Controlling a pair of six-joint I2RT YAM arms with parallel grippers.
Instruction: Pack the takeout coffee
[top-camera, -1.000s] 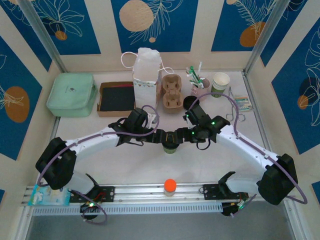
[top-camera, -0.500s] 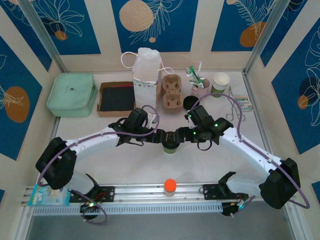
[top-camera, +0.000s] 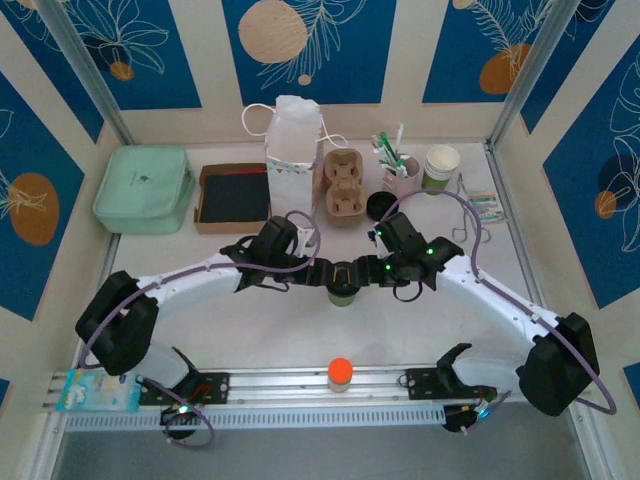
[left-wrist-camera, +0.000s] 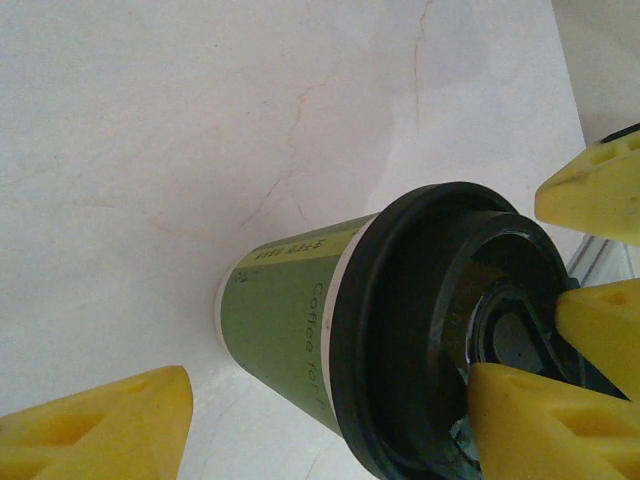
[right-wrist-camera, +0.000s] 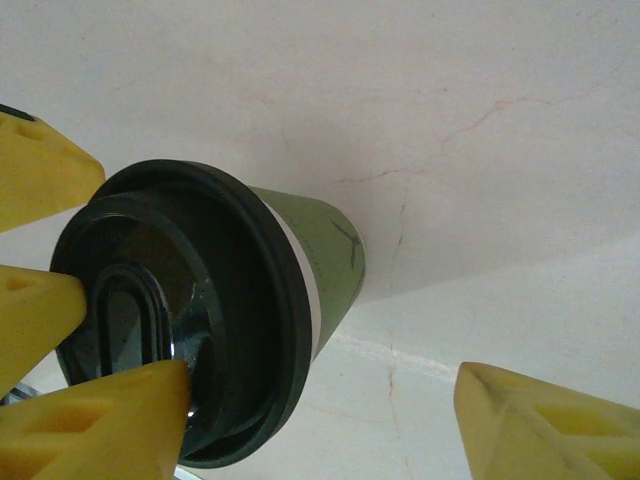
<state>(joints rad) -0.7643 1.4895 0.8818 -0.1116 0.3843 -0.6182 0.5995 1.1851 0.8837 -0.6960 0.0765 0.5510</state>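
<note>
Two arms meet over the takeout coffee (top-camera: 341, 296), a small white paper cup with a green band and round black lid. It stands upright near the middle of the table, well apart from the white paper bag with cord handles (top-camera: 293, 140) and the brown pulp cup carrier (top-camera: 342, 185) at the back.

We read the left gripper (top-camera: 327, 276) as released: one yellow finger lies across the lid and the other hangs clear of the cup wall. The right gripper (top-camera: 363, 272) is likewise spread, with one finger over the lid and its partner off to the side above bare table.

We judge that both arms are seating or steadying the lid rather than lifting, since neither pair pinches the cup.

The white tabletop (top-camera: 250, 325) is smooth, with faint marble-like veins. The cream walls (top-camera: 210, 60) carry blue panels with pale leaves and peach discs.
</note>
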